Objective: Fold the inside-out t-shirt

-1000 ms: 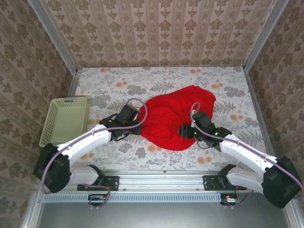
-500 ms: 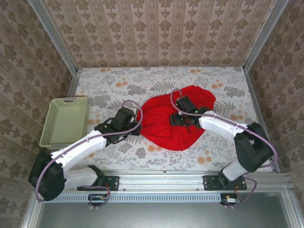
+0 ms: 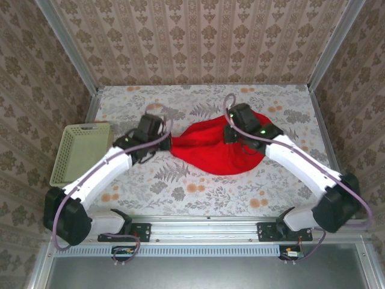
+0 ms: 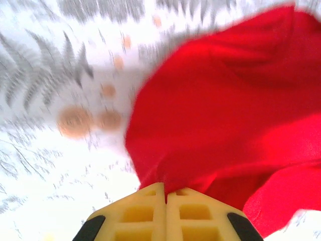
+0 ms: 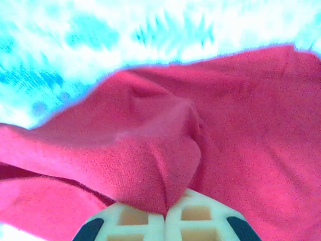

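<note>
A: Okay, quick pass. Where's the shirt?

B: The inside-out t-shirt (image 3: 213,150) is a plain red rumpled cloth held up over the floral table (image 3: 180,189). It hangs around the middle, slightly right and toward the far half. It's pulled out sideways, coming to a point at its left end.

A: Left side?

B: The left gripper (image 3: 166,143) is at that left point of the shirt, clenched on the cloth. In the left wrist view its yellow fingers (image 4: 145,213) are pressed together and the red fabric comes straight out from between the tips.

A: Right side?

B: The right gripper (image 3: 231,133) is on the shirt's far right part and is also grasping it. In the right wrist view the fingers (image 5: 198,216) meet with no gap, and a fold of the cloth is pinched at the seam. The rest of the shirt spreads beyond, blurred.

A: Anything else?

B: A pale yellow-green basket (image 3: 81,150) sits at the table's left edge, well apart from the shirt.
</note>
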`<state>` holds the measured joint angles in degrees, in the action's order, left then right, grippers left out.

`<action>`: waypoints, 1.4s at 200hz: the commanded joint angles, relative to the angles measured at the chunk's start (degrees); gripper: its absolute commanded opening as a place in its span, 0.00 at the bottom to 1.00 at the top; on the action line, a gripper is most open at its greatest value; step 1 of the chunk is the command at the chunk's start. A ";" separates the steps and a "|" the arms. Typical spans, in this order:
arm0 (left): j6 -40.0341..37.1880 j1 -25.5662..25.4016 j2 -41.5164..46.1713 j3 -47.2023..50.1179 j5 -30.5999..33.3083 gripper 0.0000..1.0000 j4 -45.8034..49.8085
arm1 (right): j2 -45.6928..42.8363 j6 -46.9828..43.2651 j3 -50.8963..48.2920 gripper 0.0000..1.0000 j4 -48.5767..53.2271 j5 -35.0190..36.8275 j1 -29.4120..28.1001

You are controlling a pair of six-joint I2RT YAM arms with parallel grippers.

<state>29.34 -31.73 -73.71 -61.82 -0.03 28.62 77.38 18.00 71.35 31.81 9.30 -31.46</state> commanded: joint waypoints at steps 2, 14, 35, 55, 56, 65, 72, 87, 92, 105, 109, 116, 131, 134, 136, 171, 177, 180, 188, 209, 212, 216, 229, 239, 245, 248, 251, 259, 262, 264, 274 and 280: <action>-4.91 2.63 -2.00 -16.48 0.66 0.00 5.79 | -6.37 -2.62 8.06 0.00 3.98 3.06 -0.27; -7.27 2.40 -3.70 -26.32 0.27 0.00 8.18 | -9.08 -2.46 11.84 0.00 4.57 2.53 -0.30; -12.03 -0.38 -3.63 -36.14 -1.30 0.00 7.77 | -15.50 -2.04 12.78 0.00 2.44 2.39 -0.35; -15.06 -3.68 -1.18 -35.52 -0.73 0.00 5.93 | -20.22 -1.14 9.71 0.00 0.61 1.80 -0.32; -15.13 -3.77 -1.00 -35.19 -0.79 0.00 5.79 | -20.41 -1.09 9.48 0.00 0.57 1.65 -0.34; -15.70 -4.42 0.18 -32.20 -1.13 0.01 4.79 | -21.56 -0.66 6.90 0.00 0.15 0.34 -0.35; -15.61 -4.57 0.91 -29.50 -0.84 0.01 4.32 | -22.02 -0.04 4.62 0.00 0.09 -0.35 -0.35; -14.61 -4.33 1.63 -23.49 1.67 0.01 4.76 | -22.12 2.00 -1.93 0.00 -0.67 -1.83 -0.35; -14.07 -4.10 1.63 -21.37 2.54 0.02 5.14 | -21.88 3.01 -4.39 0.00 -0.87 -2.28 -0.35; -12.17 -3.01 1.45 -15.60 3.23 0.02 5.68 | -20.75 5.76 -11.52 0.00 -3.58 -4.14 -0.35; -11.77 -2.60 1.20 -13.66 2.73 0.03 5.47 | -20.20 6.51 -13.87 0.00 -4.58 -4.90 -0.35; -11.34 -1.87 0.23 -10.54 1.17 0.06 5.03 | -18.89 7.42 -17.94 0.00 -7.00 -6.10 -0.33; -10.47 -0.88 -5.08 -7.58 -1.91 0.06 6.42 | -14.13 9.22 -24.84 0.00 -11.06 -6.90 -0.06; -10.41 -0.88 -6.42 -7.38 -2.13 0.07 6.87 | -13.02 9.39 -25.67 0.00 -11.67 -7.13 -0.01; -10.37 -0.95 -7.21 -7.16 -2.33 0.08 7.17 | -12.10 9.52 -26.07 0.00 -11.97 -7.20 0.00; -10.95 -7.74 -17.32 -6.46 7.00 0.45 12.26 | -0.38 9.02 -26.91 0.32 -12.60 -9.32 0.17; -10.72 -9.15 -16.94 -5.56 8.76 0.57 12.18 | 0.49 8.69 -26.25 0.40 -11.40 -9.10 0.17; -10.56 -9.76 -16.51 -5.14 9.42 0.63 12.05 | 0.71 8.52 -25.92 0.44 -10.91 -9.01 0.17; -9.92 -10.73 -15.34 -3.71 10.09 0.75 11.90 | 0.77 7.93 -25.34 0.53 -10.07 -9.01 0.17; -6.37 -11.87 -11.08 -0.93 10.56 0.90 13.13 | -1.17 5.89 -24.13 0.68 -8.86 -9.79 0.17; -5.61 -11.87 -10.32 -0.35 10.51 0.92 13.14 | -1.49 5.56 -23.93 0.70 -8.76 -9.80 0.17; -4.57 -11.87 -9.44 0.43 10.28 0.95 12.86 | -1.88 5.15 -23.62 0.71 -8.38 -9.69 0.17; -1.75 -11.81 -7.26 3.19 8.17 0.97 11.23 | -2.55 4.14 -22.41 0.74 -7.02 -8.18 0.18; 0.77 -11.87 -6.76 4.76 6.87 0.98 9.74 | -2.14 3.34 -21.37 0.75 -6.16 -7.02 0.25; 2.64 -11.87 -6.91 5.44 6.35 0.98 8.96 | -1.51 2.91 -20.66 0.75 -5.79 -6.35 0.26; 3.59 -11.84 -7.17 5.68 6.10 0.98 8.66 | -1.21 2.70 -20.30 0.75 -5.63 -6.14 0.31; 4.54 -11.86 -7.53 5.88 5.83 0.98 8.26 | -0.77 2.54 -19.96 0.75 -5.56 -5.91 0.34; 7.08 -11.95 -8.65 6.28 5.18 0.98 7.05 | 0.42 2.24 -19.26 0.75 -5.40 -5.42 0.35; 8.03 -11.98 -9.10 6.28 5.03 0.97 6.64 | 0.88 2.09 -18.97 0.75 -5.36 -5.31 0.35; 8.87 -12.07 -9.46 6.28 4.95 0.98 6.34 | 1.20 1.99 -18.79 0.74 -5.36 -5.23 0.35; 11.94 -12.57 -11.05 6.30 5.38 0.98 5.23 | 1.98 1.75 -18.03 0.74 -5.41 -5.22 0.31; 13.37 -12.92 -12.12 6.29 5.69 0.98 4.26 | 4.02 1.72 -17.67 0.74 -5.71 -5.45 0.35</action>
<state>32.62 -43.88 -82.26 -56.40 6.17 36.71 77.71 21.78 51.48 23.97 2.09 -31.40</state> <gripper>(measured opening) 0.977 0.741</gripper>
